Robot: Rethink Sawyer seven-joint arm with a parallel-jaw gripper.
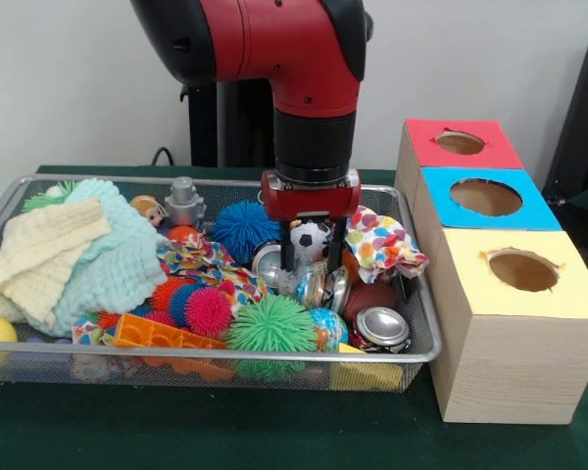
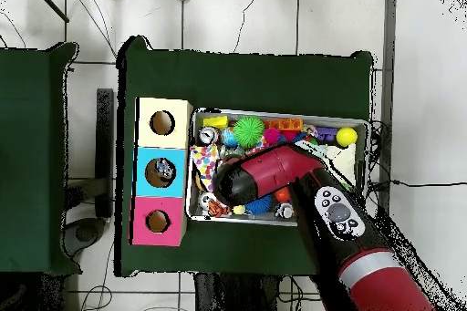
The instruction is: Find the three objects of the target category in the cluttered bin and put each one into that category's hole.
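Note:
The silver wire-mesh bin (image 1: pixel 419 345) holds a heap of toys and cloths; it also shows in the overhead view (image 2: pixel 367 127). My gripper (image 1: pixel 311 266) is low in the bin's right half, right over a cluster of crushed silver cans (image 1: pixel 318 286). Another silver-topped can (image 1: pixel 382 327) lies at the bin's front right corner. The clear bottle with the blue label shows between my fingers. In the overhead view the arm (image 2: pixel 274 172) covers the gripper. Three boxes with holes stand beside the bin: red (image 1: pixel 461 143), blue (image 1: pixel 486 198) and yellow (image 1: pixel 522 270).
Pale yellow and mint cloths (image 1: pixel 73 250) fill the bin's left part. Spiky balls, green (image 1: pixel 271 327), pink (image 1: pixel 208 310) and blue (image 1: pixel 243 227), lie around the gripper. A patterned cloth (image 1: pixel 380 243) lies by the right wall. Something shows inside the blue box's hole (image 2: pixel 164 170).

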